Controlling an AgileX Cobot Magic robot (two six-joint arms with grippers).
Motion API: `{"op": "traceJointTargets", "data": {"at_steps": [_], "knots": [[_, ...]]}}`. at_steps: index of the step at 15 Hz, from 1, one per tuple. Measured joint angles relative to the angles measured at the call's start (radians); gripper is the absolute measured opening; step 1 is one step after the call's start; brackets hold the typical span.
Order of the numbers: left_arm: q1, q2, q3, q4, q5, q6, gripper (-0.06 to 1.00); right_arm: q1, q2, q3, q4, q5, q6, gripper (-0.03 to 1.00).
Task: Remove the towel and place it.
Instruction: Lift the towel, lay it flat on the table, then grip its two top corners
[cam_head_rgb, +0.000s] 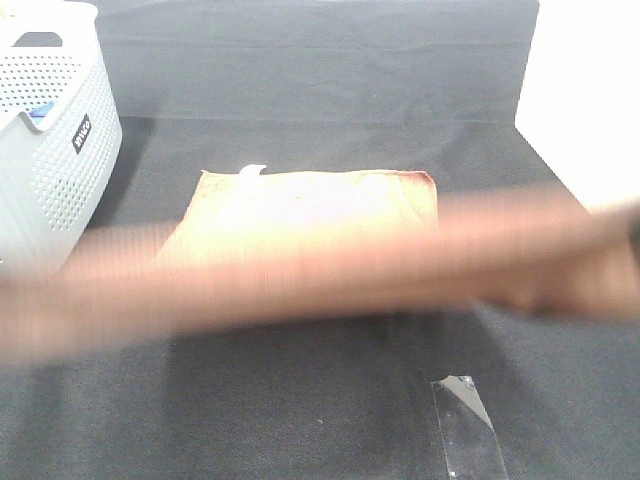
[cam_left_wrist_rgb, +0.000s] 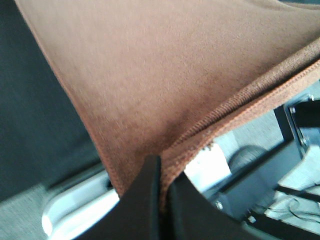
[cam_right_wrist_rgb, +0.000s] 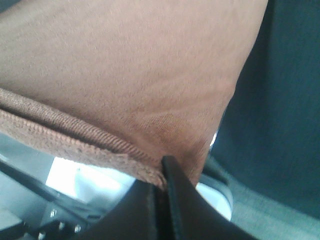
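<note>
Towel (cam_head_rgb: 320, 215): brown, fine-napped, stitched hem; raised near end runs left to right across mid-frame. Left gripper (cam_left_wrist_rgb: 162, 169) and right gripper (cam_right_wrist_rgb: 161, 172) each pinch its hem.

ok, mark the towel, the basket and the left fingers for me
towel (cam_left_wrist_rgb: 165, 75): left wrist view, middle of the stretched cloth.
basket (cam_head_rgb: 48, 170): exterior high view, perforated side wall.
left fingers (cam_left_wrist_rgb: 142, 205): left wrist view, one dark finger at the hem.
</note>
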Motion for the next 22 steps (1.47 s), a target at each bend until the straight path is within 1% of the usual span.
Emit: {"op": "traceJointTargets", "data": {"at_steps": [1,4,7,8,10,14,17,19,22], "knots": [[0.000,-0.016,0.078,-0.039,-0.001,-0.003,0.00,0.000,-0.023,0.059,0.016,0.000,0.006,0.01],[0.001,-0.019,0.164,-0.089,-0.003,-0.006,0.00,-0.001,-0.041,0.148,0.039,0.000,0.027,0.01],[0.006,-0.013,0.241,-0.110,-0.003,-0.006,0.00,-0.002,-0.024,0.259,0.084,-0.003,0.028,0.01],[0.009,0.037,0.268,-0.123,0.001,-0.006,0.00,-0.003,0.030,0.306,0.097,-0.003,0.025,0.01],[0.009,0.122,0.271,-0.122,0.001,0.015,0.00,-0.004,0.112,0.323,0.105,-0.003,-0.004,0.01],[0.012,0.303,0.271,-0.122,0.010,0.045,0.00,-0.005,0.315,0.332,0.116,-0.005,-0.104,0.01],[0.012,0.409,0.272,-0.157,0.020,0.091,0.00,-0.010,0.434,0.332,0.108,-0.051,-0.147,0.01],[0.012,0.486,0.274,-0.160,0.017,0.119,0.00,-0.013,0.495,0.332,0.117,-0.085,-0.191,0.01],[0.012,0.567,0.274,-0.160,0.014,0.134,0.00,-0.013,0.558,0.341,0.136,-0.101,-0.232,0.01]]}}
